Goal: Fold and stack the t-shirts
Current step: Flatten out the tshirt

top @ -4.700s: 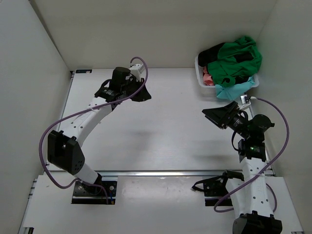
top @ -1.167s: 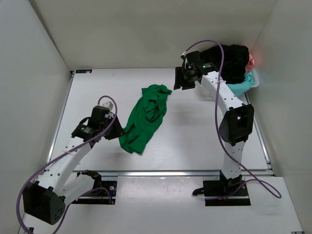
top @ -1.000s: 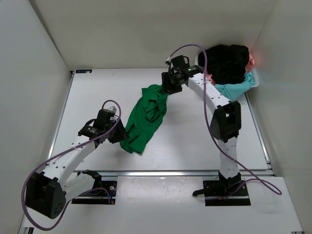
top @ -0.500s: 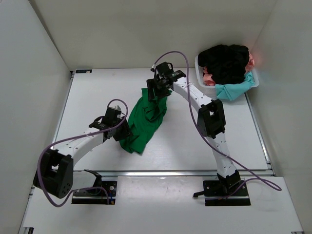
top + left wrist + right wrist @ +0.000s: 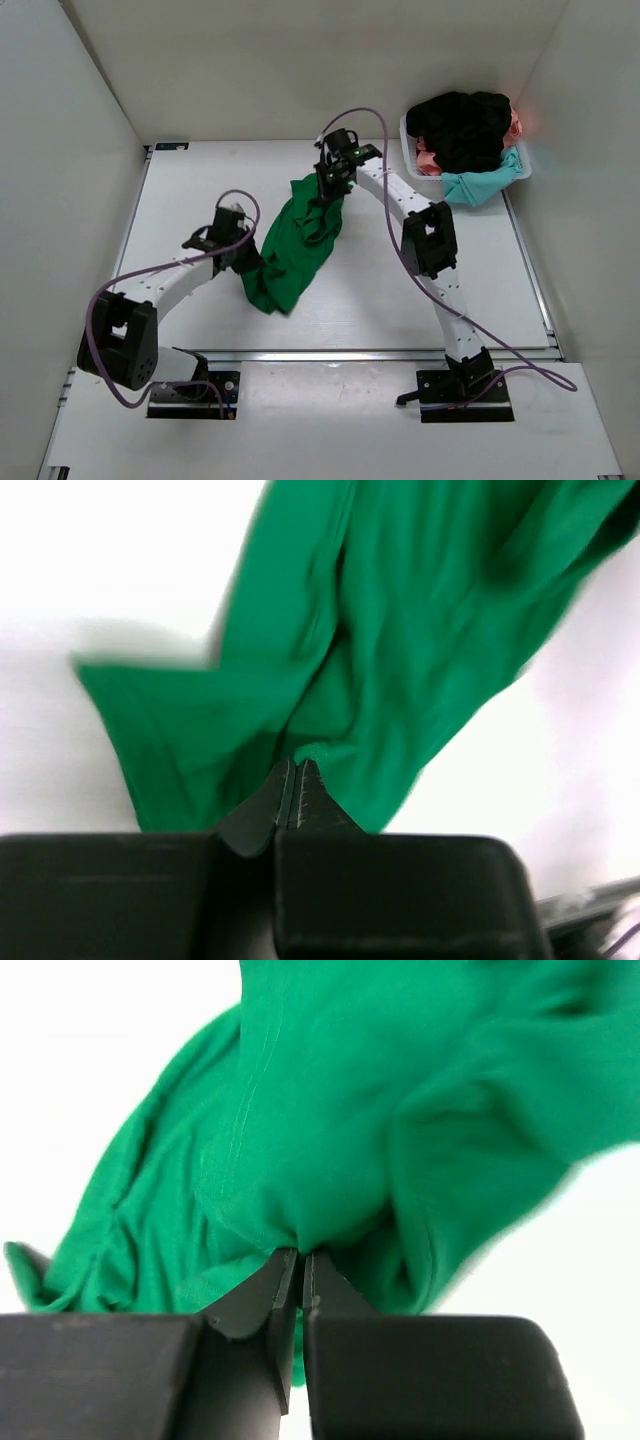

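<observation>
Top external alone shows basket (image 5: 411,158) beyond green shirt (image 5: 298,240).

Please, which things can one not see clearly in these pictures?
- Top view: the black t-shirt covers most of the pink t-shirt in the basket; the number of shirts there is unclear.
- Wrist views: the green t-shirt is blurred and cut by the edges; which part the left claw and right claw pinch is unclear.
</observation>
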Tool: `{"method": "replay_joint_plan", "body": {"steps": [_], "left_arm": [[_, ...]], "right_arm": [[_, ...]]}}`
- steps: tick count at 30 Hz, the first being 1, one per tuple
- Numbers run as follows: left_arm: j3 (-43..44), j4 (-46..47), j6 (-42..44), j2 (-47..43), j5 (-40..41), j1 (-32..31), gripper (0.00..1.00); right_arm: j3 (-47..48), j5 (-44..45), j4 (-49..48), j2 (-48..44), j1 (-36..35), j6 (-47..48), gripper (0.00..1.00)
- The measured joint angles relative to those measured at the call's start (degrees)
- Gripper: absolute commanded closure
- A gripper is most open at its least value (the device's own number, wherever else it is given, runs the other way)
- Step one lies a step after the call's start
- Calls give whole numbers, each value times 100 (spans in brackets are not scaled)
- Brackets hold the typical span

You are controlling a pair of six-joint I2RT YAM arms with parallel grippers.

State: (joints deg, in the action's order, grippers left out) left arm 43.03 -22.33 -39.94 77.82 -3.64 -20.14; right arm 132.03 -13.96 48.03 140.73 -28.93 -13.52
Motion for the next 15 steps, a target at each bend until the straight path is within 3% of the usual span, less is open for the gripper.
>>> {"method": "replay_joint_plan", "body": {"steps": [5, 11, 13, 15], "left_arm": [[1919, -544, 179, -122, 138, 831, 100], [4758, -752, 654, -190, 763, 1449, 100], [5257, -815, 761, -310, 887, 1484, 100], [5357, -933, 837, -564, 1034, 1523, 100]], "right_arm": [[37, -282, -79, -975, 769, -90, 100], [-737, -1305, -966, -3532, 2964, -522, 100], [-1027, -1521, -1172, -4312, 3499, -625, 100], [-1355, -1679, -1300, -4948, 3552, -643, 100]]}}
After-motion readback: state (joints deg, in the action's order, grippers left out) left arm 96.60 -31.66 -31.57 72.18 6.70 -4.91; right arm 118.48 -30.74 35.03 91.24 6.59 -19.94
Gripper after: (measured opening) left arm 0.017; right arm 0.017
